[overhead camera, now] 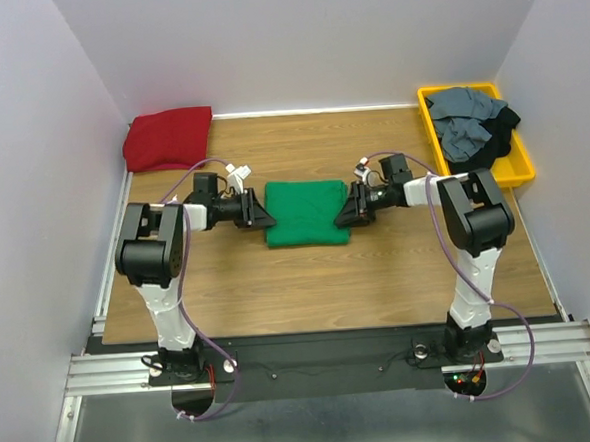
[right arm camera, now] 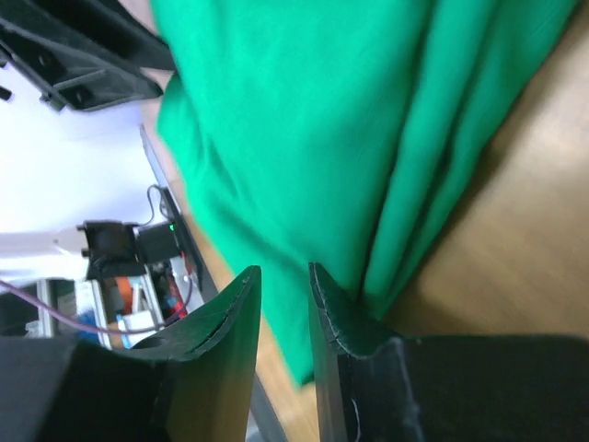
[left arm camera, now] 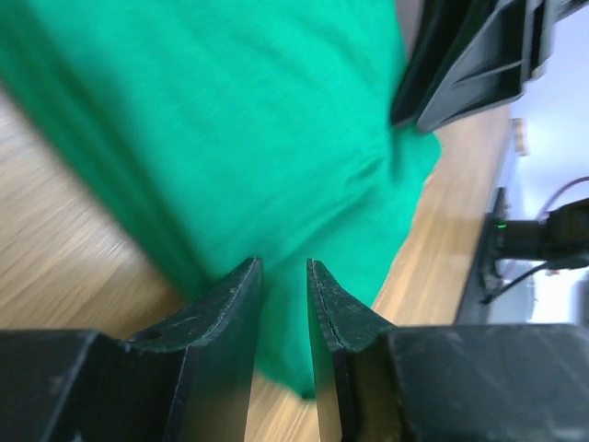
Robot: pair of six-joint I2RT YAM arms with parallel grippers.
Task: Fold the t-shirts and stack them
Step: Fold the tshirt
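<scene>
A bright green t-shirt [overhead camera: 307,212] lies folded in a rectangle at the table's middle. My left gripper [overhead camera: 268,220] is at its left edge and my right gripper [overhead camera: 339,216] at its right edge, both low over the cloth. In the left wrist view the jaws [left arm camera: 283,265] stand a narrow gap apart with the green shirt [left arm camera: 230,120] lying under them, not pinched. The right wrist view shows the same: my gripper [right arm camera: 283,272] is narrowly open over the folded green layers [right arm camera: 368,120]. A folded dark red t-shirt [overhead camera: 168,138] lies at the back left.
A yellow plastic tray [overhead camera: 427,123] at the back right holds a crumpled slate grey shirt [overhead camera: 464,115] and a black one [overhead camera: 502,128]. White walls close in the table on three sides. The wooden tabletop [overhead camera: 309,290] shows in front of the green shirt.
</scene>
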